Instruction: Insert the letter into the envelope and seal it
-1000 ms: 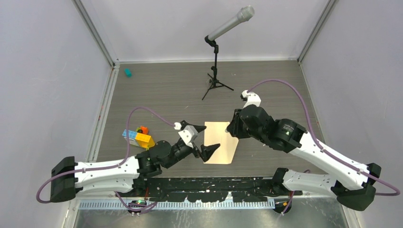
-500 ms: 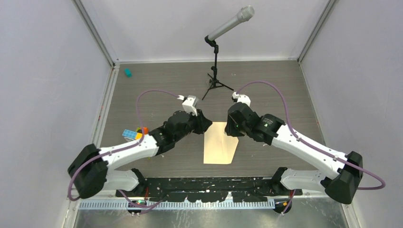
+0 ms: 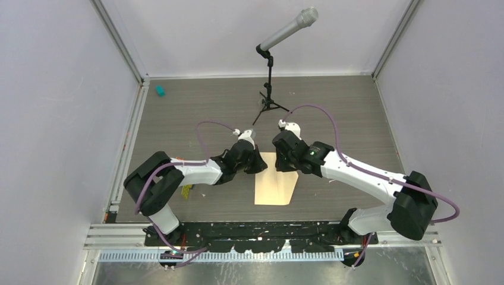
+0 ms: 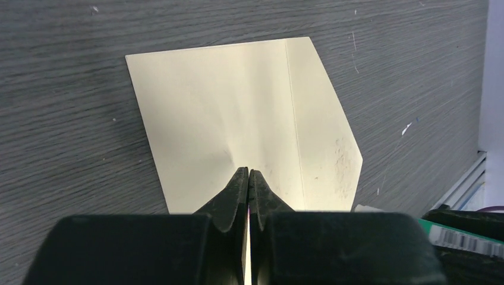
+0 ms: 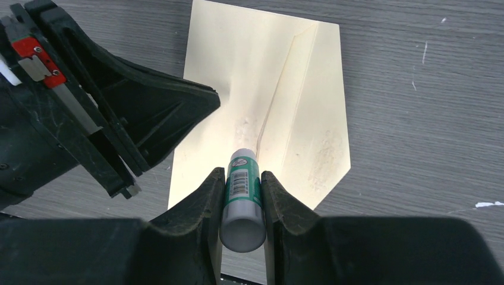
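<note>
The envelope is a pale tan sheet lying flat mid-table, with a fold line and a tapered flap laid open. The letter does not show as a separate sheet. My left gripper is shut, nothing between its fingers, and its joined tips are down on the envelope's body beside the fold. My right gripper is shut on a green-and-white glue stick, whose tip is held above the envelope. Both grippers crowd the envelope's far end, the left gripper just left of the right.
A microphone on a tripod stand rises behind the grippers. A small teal object lies at the far left by the wall. The glue stick with a barcode shows at the edge of the left wrist view.
My left arm came down toward the envelope, and its gripper went from open to shut. My right arm came down with the glue stick.
</note>
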Available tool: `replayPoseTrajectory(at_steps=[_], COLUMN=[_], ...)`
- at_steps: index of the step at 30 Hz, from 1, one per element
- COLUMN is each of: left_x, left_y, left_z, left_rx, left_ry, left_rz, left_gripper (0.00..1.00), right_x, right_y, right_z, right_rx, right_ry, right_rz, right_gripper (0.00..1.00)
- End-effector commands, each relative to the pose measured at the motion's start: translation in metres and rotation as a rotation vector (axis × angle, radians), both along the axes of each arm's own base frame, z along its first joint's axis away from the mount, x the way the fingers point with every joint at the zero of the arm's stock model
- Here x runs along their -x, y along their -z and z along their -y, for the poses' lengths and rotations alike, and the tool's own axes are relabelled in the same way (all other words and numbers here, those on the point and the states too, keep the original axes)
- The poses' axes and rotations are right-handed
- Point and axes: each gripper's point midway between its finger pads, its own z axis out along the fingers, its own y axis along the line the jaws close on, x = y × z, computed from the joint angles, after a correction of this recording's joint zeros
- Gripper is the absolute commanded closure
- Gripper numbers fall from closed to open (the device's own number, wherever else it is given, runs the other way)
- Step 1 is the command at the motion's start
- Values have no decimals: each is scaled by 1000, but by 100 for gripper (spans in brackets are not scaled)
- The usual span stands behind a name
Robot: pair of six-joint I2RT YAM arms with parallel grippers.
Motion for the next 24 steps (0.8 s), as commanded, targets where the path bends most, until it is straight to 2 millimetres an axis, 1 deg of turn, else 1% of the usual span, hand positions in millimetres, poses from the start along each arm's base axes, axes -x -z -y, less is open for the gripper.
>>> replayPoseTrajectory(at_steps=[1, 6, 11, 14, 19, 24], left_x=[-10, -8, -4, -2, 1, 3], left_y=[-4, 18, 37, 43, 46, 48], left_z=[10, 5, -6, -11, -17, -18], left_rx=[87, 67, 15, -6, -25, -30], left_ry=[-38, -59, -98, -107, -116, -114], left_rz=[2, -39, -84, -98, -104, -109], left_gripper=[99, 100, 100, 100, 100, 100], right_x=[-15, -20, -25, -28, -32, -38], right_y=[-1, 12, 23, 30, 38, 46], right_z=[-13, -16, -18, -19, -20, -19], right_rx=[-33, -11, 8, 20, 37, 57], right_ry=[-4, -3, -2, -2, -3, 5], right_rz=[43, 25, 14, 5, -1, 0], right_gripper=[99, 99, 99, 99, 99, 99])
